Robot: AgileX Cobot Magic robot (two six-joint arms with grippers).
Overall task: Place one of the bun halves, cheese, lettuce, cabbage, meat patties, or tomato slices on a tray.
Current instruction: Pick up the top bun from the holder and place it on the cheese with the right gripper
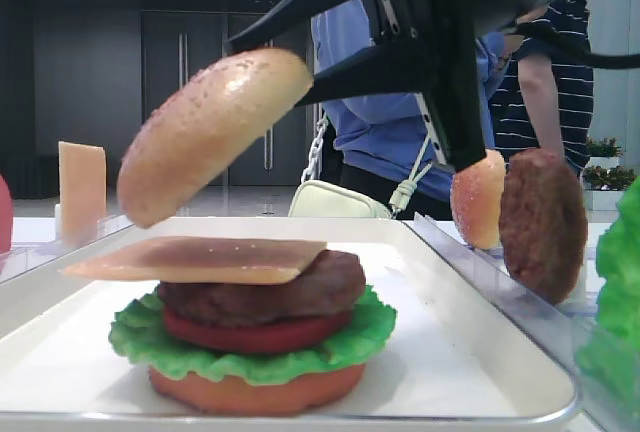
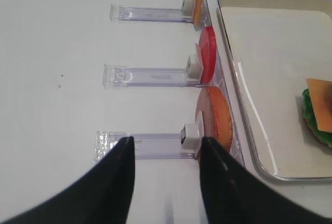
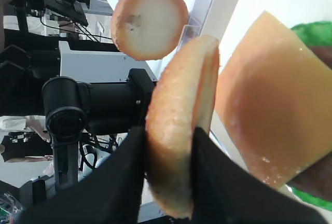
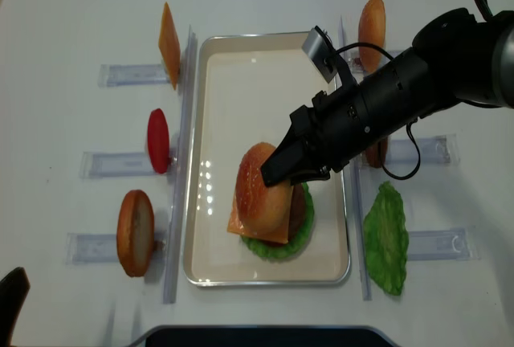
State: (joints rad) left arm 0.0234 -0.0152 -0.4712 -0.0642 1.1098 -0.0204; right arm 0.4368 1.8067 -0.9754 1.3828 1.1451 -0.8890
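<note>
My right gripper (image 4: 277, 174) is shut on a speckled bun half (image 1: 215, 132), held tilted just above the stack on the white tray (image 4: 233, 90). In the right wrist view the black fingers (image 3: 129, 162) pinch the bun half (image 3: 179, 125) by its edge. The stack has cheese (image 1: 195, 257) on top, then a meat patty (image 1: 300, 292), a tomato slice (image 1: 250, 335), lettuce (image 1: 330, 347) and a flat bottom bun (image 1: 250, 392). My left gripper (image 2: 166, 143) stands open and empty over the table, left of the tray (image 2: 270, 53).
Clear racks line both long sides of the tray. On the left stand an orange slab (image 4: 169, 34), a tomato slice (image 4: 158, 140) and a bun (image 4: 135, 233). On the right are a bun (image 4: 370, 22), a patty (image 1: 543, 224) and lettuce (image 4: 386, 238).
</note>
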